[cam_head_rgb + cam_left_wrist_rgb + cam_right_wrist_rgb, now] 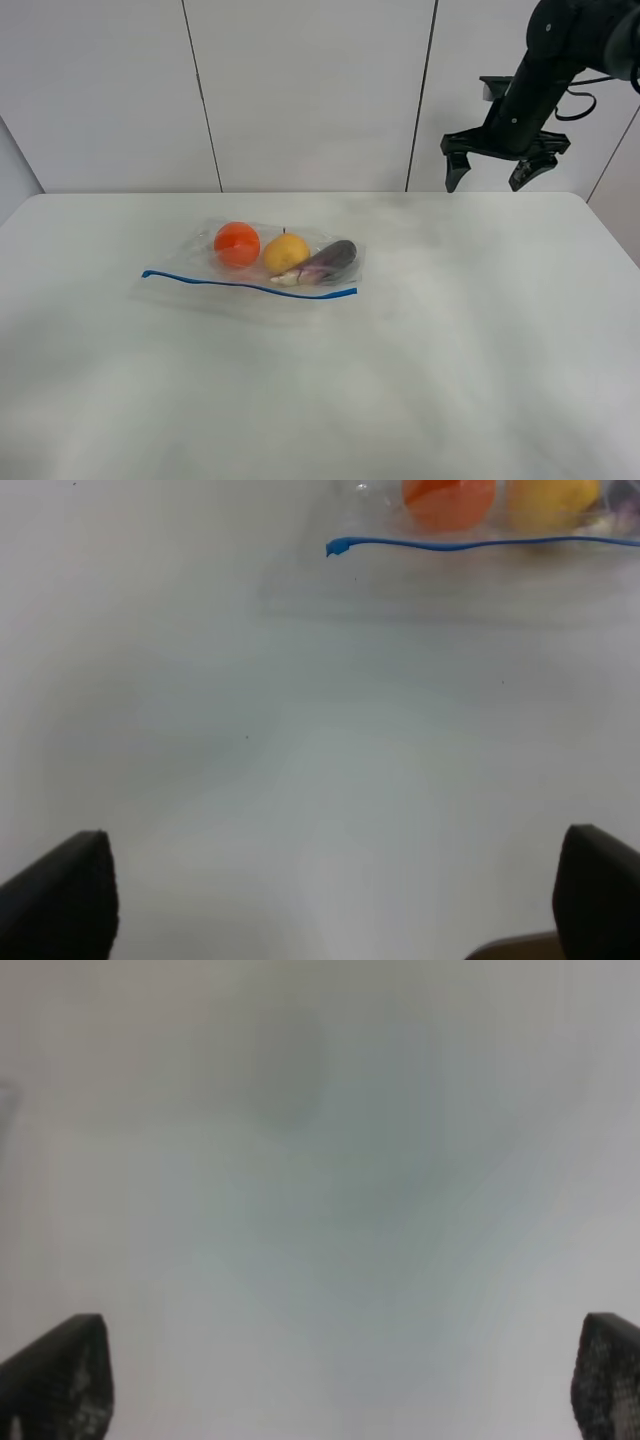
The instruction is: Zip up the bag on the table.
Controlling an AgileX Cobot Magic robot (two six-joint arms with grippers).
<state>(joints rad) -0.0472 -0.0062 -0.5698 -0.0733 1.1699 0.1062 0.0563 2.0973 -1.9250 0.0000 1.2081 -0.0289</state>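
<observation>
The clear bag (200, 262) lies flat on the white table (420, 360), left of centre. Its blue zipper strip (250, 285) runs along the near long edge. An orange fruit (237, 243), a yellow fruit (286, 252) and a purple vegetable (333, 260) show through it. My right gripper (491, 172) is open, high above the table's far right edge, well away from the bag. The right wrist view shows only its fingertips (60, 1375) over blurred table. My left gripper (335, 900) is open over bare table, short of the zipper strip (480, 544). The left arm is out of the high view.
White wall panels (310, 90) stand behind the table. The table's far edge runs just below my right gripper. Nothing else stands on the table besides the bag.
</observation>
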